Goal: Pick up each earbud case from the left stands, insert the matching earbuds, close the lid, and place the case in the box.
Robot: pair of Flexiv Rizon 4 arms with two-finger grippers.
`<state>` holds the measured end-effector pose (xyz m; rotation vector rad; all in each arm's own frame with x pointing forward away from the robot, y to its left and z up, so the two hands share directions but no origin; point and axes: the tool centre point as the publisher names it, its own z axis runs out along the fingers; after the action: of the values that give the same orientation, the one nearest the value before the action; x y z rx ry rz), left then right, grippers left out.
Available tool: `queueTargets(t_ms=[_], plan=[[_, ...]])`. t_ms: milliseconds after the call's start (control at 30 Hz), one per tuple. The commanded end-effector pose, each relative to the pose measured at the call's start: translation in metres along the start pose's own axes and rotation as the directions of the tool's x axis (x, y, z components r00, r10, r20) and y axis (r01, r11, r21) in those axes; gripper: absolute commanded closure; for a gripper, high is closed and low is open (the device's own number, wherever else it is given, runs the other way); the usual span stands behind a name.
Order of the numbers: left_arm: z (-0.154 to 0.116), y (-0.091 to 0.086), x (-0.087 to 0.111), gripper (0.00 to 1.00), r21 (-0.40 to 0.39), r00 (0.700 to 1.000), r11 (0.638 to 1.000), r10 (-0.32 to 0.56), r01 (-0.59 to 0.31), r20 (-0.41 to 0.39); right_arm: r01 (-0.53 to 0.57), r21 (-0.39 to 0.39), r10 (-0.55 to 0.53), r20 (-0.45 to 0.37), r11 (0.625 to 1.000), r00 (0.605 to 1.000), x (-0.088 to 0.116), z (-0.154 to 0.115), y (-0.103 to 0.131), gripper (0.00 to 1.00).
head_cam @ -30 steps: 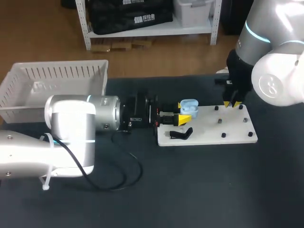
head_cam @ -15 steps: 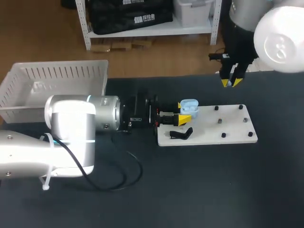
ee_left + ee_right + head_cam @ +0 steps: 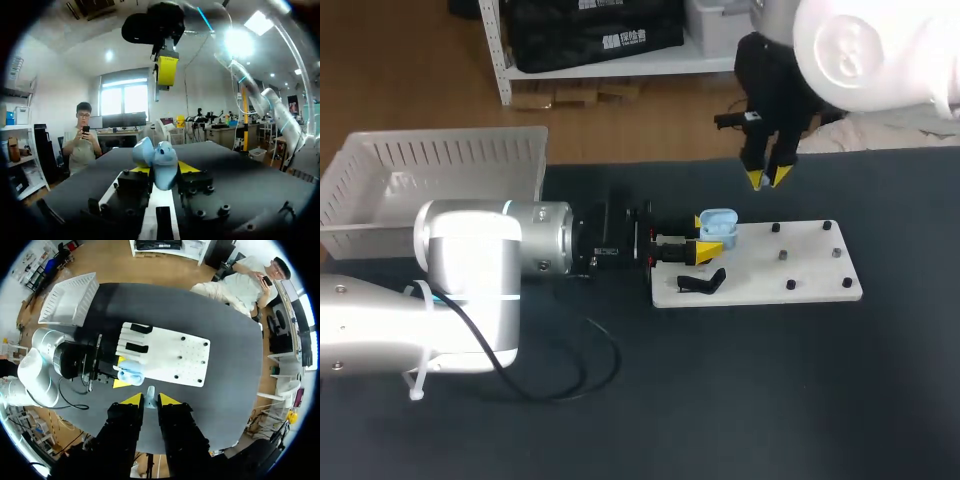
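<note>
Nestling in right claw (image 3: 150, 399), wrist view: earbud (image 3: 150, 390)

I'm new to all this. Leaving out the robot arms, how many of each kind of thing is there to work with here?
Blue earbud case: 1
Blue earbuds: 2
White board: 1
Black pegs on the board: 6
Black stands: 2
White basket: 1
Total: 13

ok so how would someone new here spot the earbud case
Find the white board on the dark table. At its end nearer the white basket, the left claw holds the earbud case between yellow tips. It is pale blue, lid open, next to a black piece.
</note>
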<state>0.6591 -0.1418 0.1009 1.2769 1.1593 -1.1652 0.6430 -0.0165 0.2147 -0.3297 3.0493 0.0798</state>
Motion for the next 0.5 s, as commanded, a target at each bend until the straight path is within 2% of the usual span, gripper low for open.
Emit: queueTargets(t_ms=[33, 300, 500], plan=[[0.0, 0.001, 0.0, 1.0, 0.003, 1.0, 1.0, -0.001, 0.001, 0.0, 0.007, 0.008, -0.006, -0.045, 1.0, 0.999, -0.006, 0.001, 0.018, 1.0], [0.0, 0.001, 0.0, 1.0, 0.003, 1.0, 1.0, -0.001, 0.001, 0.0, 0.029, 0.005, -0.029, -0.041, 1.0, 0.999, -0.004, 0.003, 0.046, 1.0], [0.0, 0.001, 0.0, 1.0, 0.003, 1.0, 1.0, -0.001, 0.001, 0.0, 0.007, -0.014, -0.007, -0.049, 1.0, 0.999, -0.005, 0.002, 0.053, 1.0]])
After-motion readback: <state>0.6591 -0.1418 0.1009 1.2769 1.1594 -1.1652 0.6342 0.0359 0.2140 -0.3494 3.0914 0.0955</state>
